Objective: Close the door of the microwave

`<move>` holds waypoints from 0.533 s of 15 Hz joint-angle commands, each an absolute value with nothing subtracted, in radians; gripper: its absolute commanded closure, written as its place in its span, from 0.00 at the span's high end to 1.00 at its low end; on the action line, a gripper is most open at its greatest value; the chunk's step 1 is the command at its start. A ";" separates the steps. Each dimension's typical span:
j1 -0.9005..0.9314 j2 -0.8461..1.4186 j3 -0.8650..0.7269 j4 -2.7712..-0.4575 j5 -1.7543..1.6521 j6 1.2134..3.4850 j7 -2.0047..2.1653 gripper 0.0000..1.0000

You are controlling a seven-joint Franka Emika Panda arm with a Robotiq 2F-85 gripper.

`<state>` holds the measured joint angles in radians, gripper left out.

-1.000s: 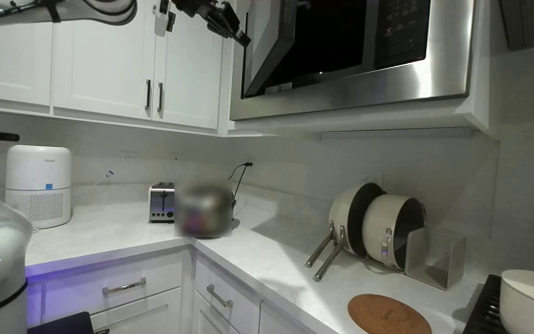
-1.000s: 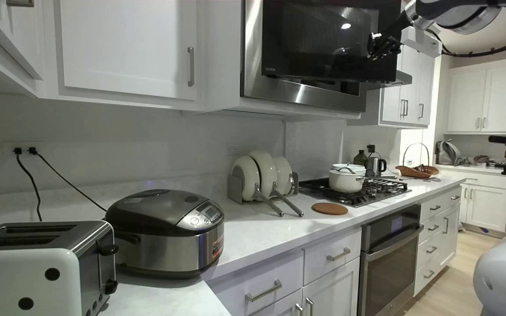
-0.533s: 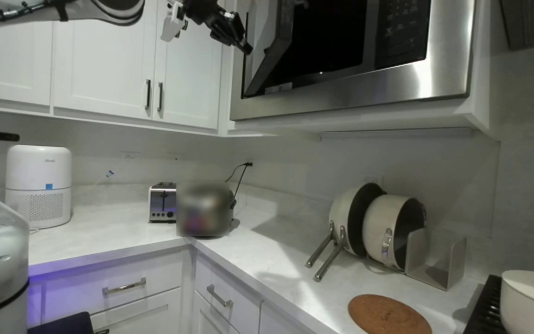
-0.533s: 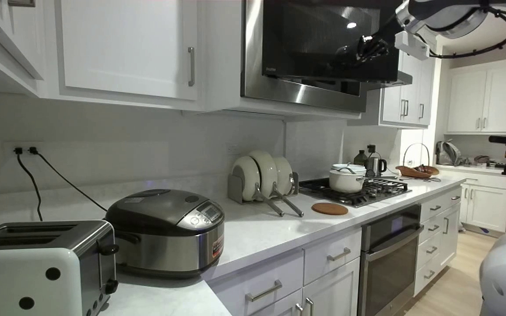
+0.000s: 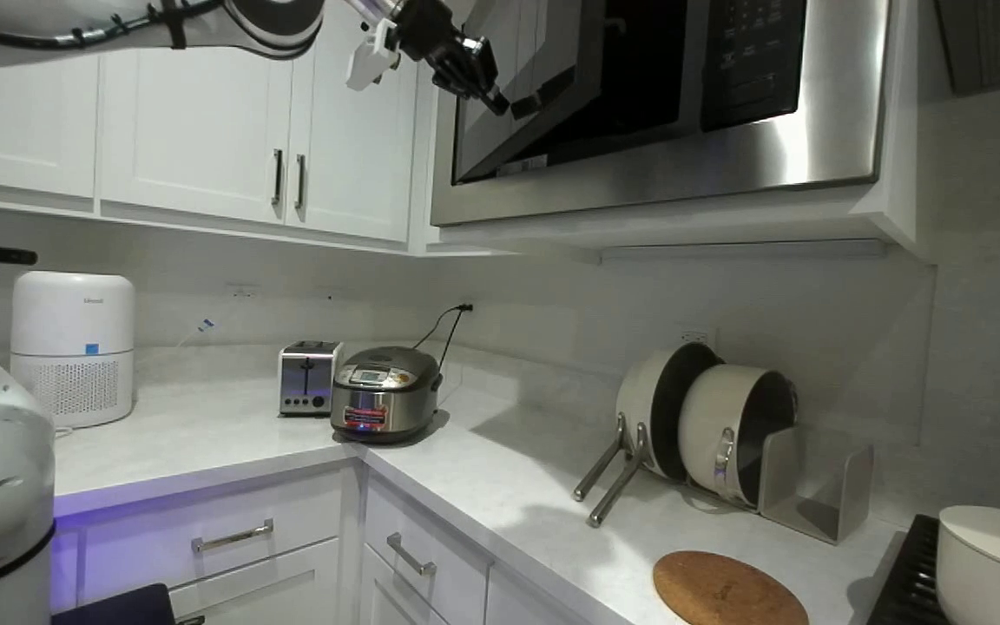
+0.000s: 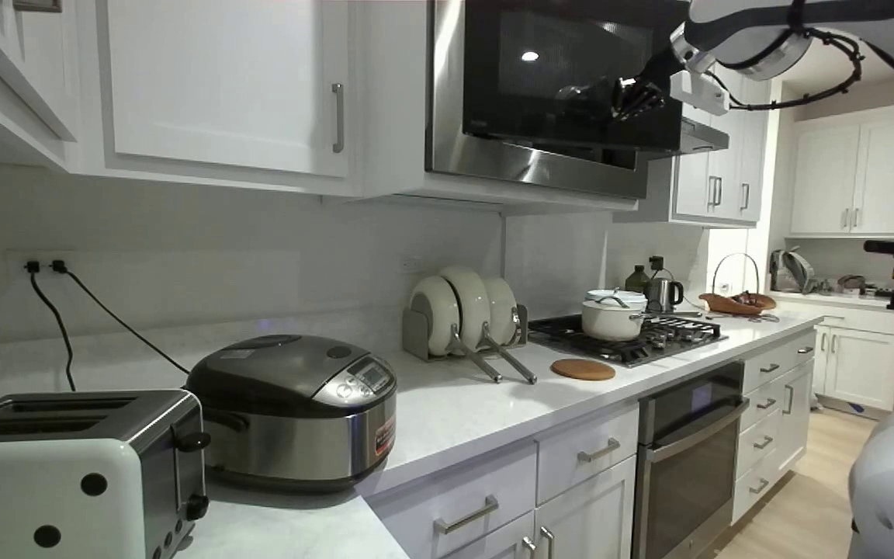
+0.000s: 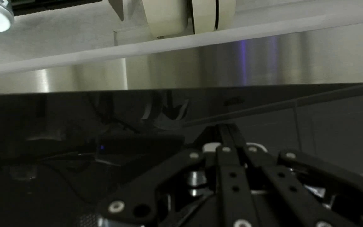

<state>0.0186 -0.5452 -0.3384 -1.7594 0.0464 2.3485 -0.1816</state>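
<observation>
Microwave door [image 6: 548, 85] ajar, arm [image 5: 213, 33] high, claw [image 7: 227, 126] aslant downward just beside it, fingertips together.

"What's on the white table [image 5: 213, 430]?"

"A toaster [image 5: 303, 382] just beside a rice cooker [image 5: 387, 395] by the corner, plus a white appliance [image 5: 72, 325]."

"The other stretch?"

"A grey rack [image 5: 779, 473], a brown disc [image 5: 728, 588] lying near it, a cooktop [image 6: 563, 330], a basket [image 6: 730, 307]."

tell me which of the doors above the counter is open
The microwave door, the dark glass one: in an exterior view it stands angled out from the microwave, while the white cabinet doors there sit shut.
</observation>
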 commanded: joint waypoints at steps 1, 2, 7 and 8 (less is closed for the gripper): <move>0.017 -0.429 -0.351 -1.651 0.101 2.370 -0.227 0.00; 0.017 -0.410 -0.351 -1.637 0.113 2.374 -0.233 0.00; 0.004 -0.295 -0.347 -1.543 0.154 2.402 -0.230 0.00; 0.001 -0.267 -0.350 -1.519 0.162 2.404 -0.230 0.00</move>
